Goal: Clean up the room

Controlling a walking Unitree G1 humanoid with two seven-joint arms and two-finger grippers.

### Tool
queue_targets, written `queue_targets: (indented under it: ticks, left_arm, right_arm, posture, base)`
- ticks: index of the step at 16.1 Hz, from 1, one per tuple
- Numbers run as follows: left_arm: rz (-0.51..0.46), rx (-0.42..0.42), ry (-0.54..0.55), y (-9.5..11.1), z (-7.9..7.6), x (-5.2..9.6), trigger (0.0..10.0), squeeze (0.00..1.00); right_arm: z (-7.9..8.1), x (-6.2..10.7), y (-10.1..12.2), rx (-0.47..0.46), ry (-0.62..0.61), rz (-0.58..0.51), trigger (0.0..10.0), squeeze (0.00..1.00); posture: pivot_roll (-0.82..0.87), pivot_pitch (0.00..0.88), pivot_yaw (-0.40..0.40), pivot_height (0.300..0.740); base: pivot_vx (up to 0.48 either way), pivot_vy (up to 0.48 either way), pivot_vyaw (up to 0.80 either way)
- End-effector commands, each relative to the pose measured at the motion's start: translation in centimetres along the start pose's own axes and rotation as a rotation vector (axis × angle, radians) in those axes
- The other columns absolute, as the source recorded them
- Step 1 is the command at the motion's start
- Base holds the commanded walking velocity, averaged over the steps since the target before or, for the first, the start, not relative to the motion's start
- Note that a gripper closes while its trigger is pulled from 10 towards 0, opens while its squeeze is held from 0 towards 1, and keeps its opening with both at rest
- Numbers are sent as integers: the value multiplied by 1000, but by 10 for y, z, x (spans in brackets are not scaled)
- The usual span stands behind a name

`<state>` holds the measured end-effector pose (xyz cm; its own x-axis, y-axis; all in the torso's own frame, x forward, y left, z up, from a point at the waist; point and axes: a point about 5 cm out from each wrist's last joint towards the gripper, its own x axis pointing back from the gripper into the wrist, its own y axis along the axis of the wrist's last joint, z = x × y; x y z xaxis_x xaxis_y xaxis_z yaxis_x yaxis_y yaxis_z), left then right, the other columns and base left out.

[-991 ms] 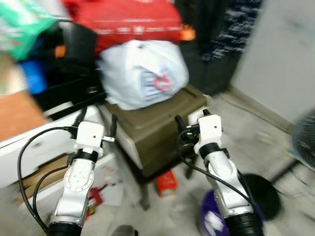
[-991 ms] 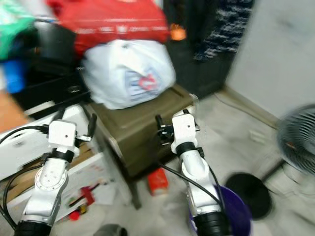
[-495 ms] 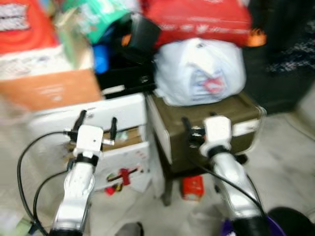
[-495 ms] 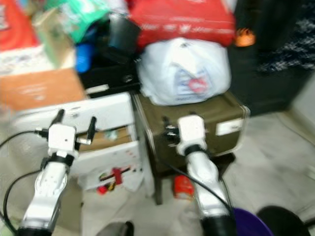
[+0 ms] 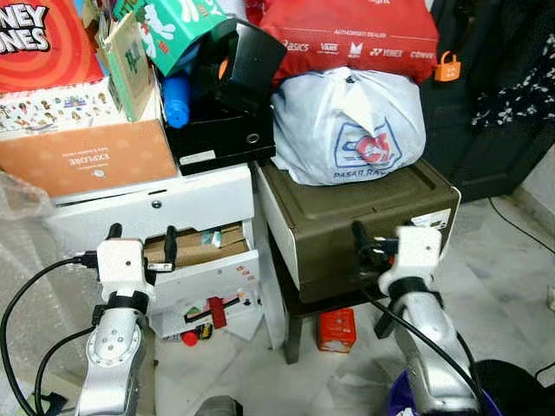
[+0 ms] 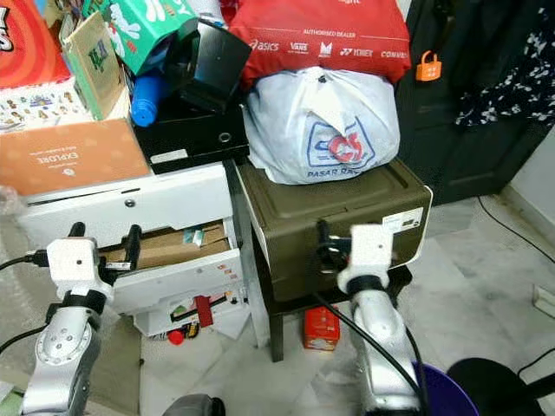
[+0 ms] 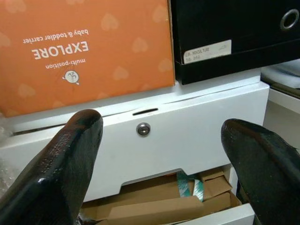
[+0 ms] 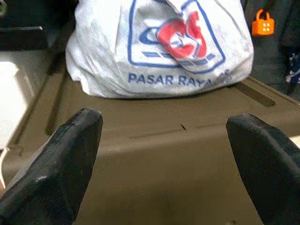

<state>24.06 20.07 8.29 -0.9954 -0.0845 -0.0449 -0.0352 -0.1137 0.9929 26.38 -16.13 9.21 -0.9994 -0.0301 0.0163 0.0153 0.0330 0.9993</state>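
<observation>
Both arms are raised in front of a cluttered stack. My left gripper (image 5: 141,234) is open and empty, facing a white drawer cabinet (image 5: 186,204) whose lower drawer (image 5: 212,269) stands pulled out with cardboard (image 7: 154,208) inside. My right gripper (image 5: 380,241) is open and empty, just before an olive-brown storage box (image 5: 347,234) on a low dark stand. A white plastic bag (image 5: 351,130) printed "Pasar Raya" sits on that box, with a red bag (image 5: 351,39) on top. A small red carton (image 5: 336,329) lies on the floor under the stand.
An orange "Explore" box (image 5: 87,160) and a black box (image 5: 221,143) rest on the cabinet, with more boxes piled above. Red odds and ends (image 5: 212,312) lie on the floor under the drawer. A purple bin (image 6: 447,399) and a black round base (image 5: 512,386) sit at lower right.
The camera has swung left and steadied, so the cabinet and boxes came into view and the fan left it. Both grippers kept their raised, open pose.
</observation>
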Motion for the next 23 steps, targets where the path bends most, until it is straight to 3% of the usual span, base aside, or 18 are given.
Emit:
queue_targets:
  ticks: [1, 5, 9, 11, 12, 13, 14, 15, 16, 17, 19, 20, 22, 23]
  left_arm:
    - [10, 0, 4, 0, 2, -4, 10000, 0]
    - [-23, 23, -35, 18, -6, -29, 10000, 0]
    - [-6, 12, -99, 15, -14, -15, 10000, 0]
    - [59, -24, -132, -11, -24, -3, 10000, 0]
    - [73, -36, -135, -15, -26, -5, 10000, 0]
    - [122, -70, -107, -26, -23, -9, 10000, 0]
    - [134, -74, -102, -30, -21, -8, 10000, 0]
    - [132, -74, -98, -26, -15, -4, 10000, 0]
    - [146, -24, -92, -23, -11, 0, 10000, 0]
    - [128, -26, -93, -16, -10, -5, 10000, 0]
    - [73, -27, -73, -4, -13, -28, 10000, 0]
    - [54, -52, -63, -7, -19, -33, 10000, 0]
    - [27, 20, 21, 4, -21, -41, 10000, 0]
    - [-25, -32, -40, 10, -33, -40, 10000, 0]
  right_arm:
    - [2, -4, 3, -2, 7, -14, 10000, 0]
    - [18, -14, 5, -19, 22, -36, 10000, 0]
    - [20, -2, 5, -48, 9, -25, 10000, 0]
    - [18, 17, -23, -28, 16, 60, 10000, 0]
    - [17, 19, -28, -16, 23, 75, 10000, 0]
    - [15, 24, -42, 74, 53, 111, 10000, 0]
    - [13, 25, -49, 102, 52, 127, 10000, 0]
    - [9, 24, -48, 73, 19, 149, 10000, 0]
    - [17, 22, -45, 76, 85, 139, 10000, 0]
    - [21, 16, -39, 72, 102, 125, 10000, 0]
    - [29, -11, -19, 27, 98, 65, 10000, 0]
    - [32, -15, -15, 47, 113, 18, 10000, 0]
    - [26, -20, 5, 3, 68, -40, 10000, 0]
    - [30, -16, 14, 112, 130, -113, 10000, 0]
  posture:
    - [49, 0, 35, 740]
    - [33, 0, 85, 740]
    - [30, 0, 108, 740]
    - [21, 0, 87, 740]
    - [22, 0, 79, 740]
    - [24, 0, 62, 740]
    - [25, 0, 58, 740]
    - [41, 0, 43, 740]
    - [49, 0, 41, 740]
    - [57, 0, 44, 740]
    - [52, 0, 63, 740]
    - [47, 0, 67, 740]
    - [32, 0, 68, 740]
    - [26, 0, 52, 740]
  base:
    - [0, 0, 0]
    - [0, 0, 0]
    - [0, 0, 0]
    - [0, 0, 0]
    - [0, 0, 0]
    - [0, 0, 0]
    - [0, 0, 0]
    - [0, 0, 0]
    - [0, 0, 0]
    - [0, 0, 0]
    - [0, 0, 0]
    - [0, 0, 0]
    - [0, 0, 0]
    - [0, 0, 0]
